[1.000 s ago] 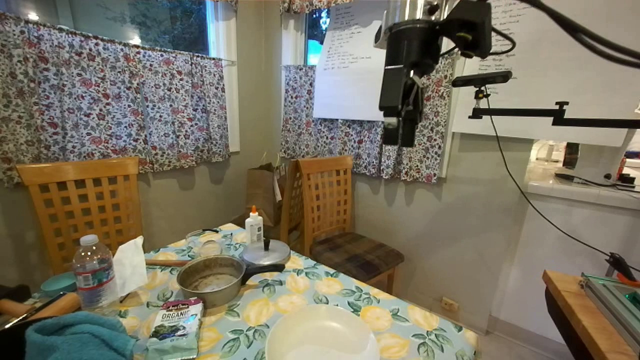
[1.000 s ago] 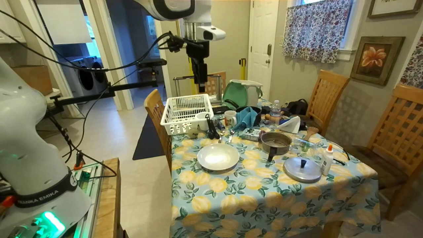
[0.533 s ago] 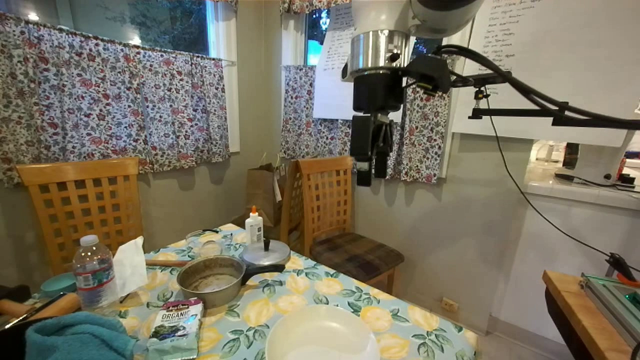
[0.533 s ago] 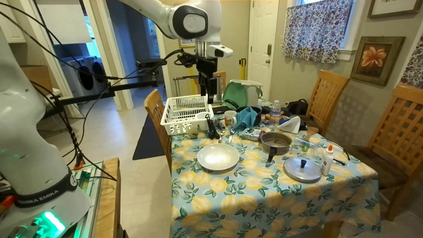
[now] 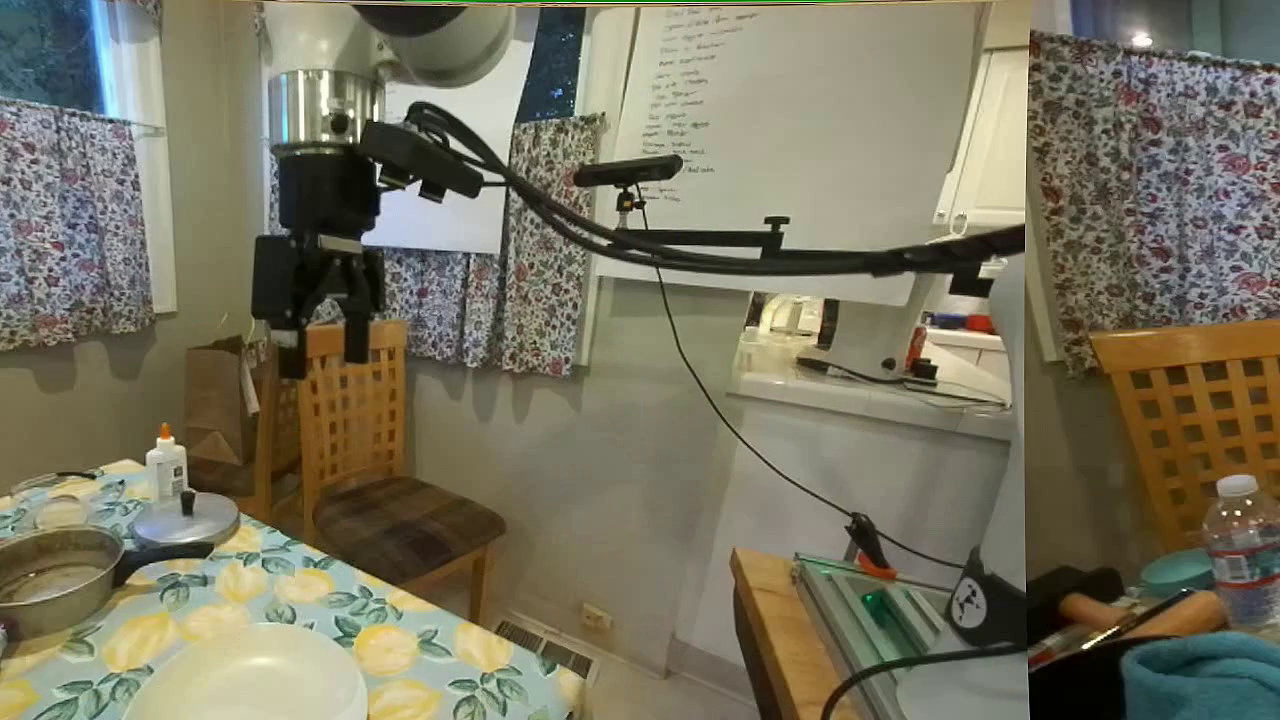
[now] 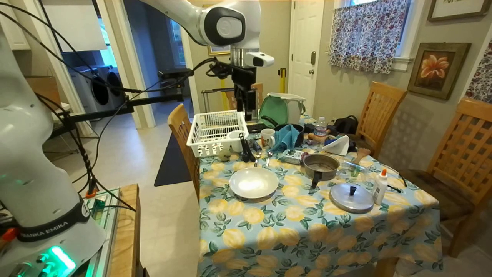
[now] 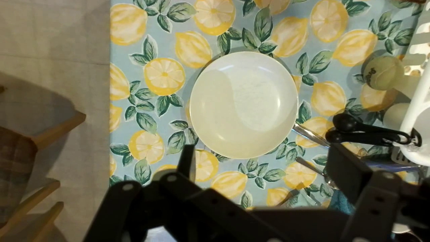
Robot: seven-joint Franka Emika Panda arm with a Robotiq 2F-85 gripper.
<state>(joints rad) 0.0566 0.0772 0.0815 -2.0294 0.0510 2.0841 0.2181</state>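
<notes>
In an exterior view, black jaws hang above a lemon-patterned worktop (image 5: 430, 660), spread apart with nothing between them. Near the bottom edge lies a wide, pale dish (image 5: 250, 678), round and shallow, partly cut off. A metal saucepan (image 5: 85, 600), its lid (image 5: 210, 524) and a glue bottle (image 5: 167, 470) stand farther back.

In an exterior view, the dish rests flat and right side up, with a white slotted rack (image 6: 209, 149) and a mug (image 6: 268, 137) behind it. The jaws show well above; from this angle their gap is hard to make out.

In the wrist view, looking down, the dish lies beyond the widely parted jaws, well apart from them. A metal handle (image 7: 310, 135) reaches its rim; whether they touch is unclear. Black measuring spoons (image 7: 369, 128) lie near. The dish looks stiff, glossy and likely slippery, perhaps of moderate weight; ceramic or plastic cannot be told, so it is best treated as breakable. It seems too broad to span. The thin rim offers the better hold, one jaw inside and one outside, away from the metal handle; lifted by one edge, it may tip.
</notes>
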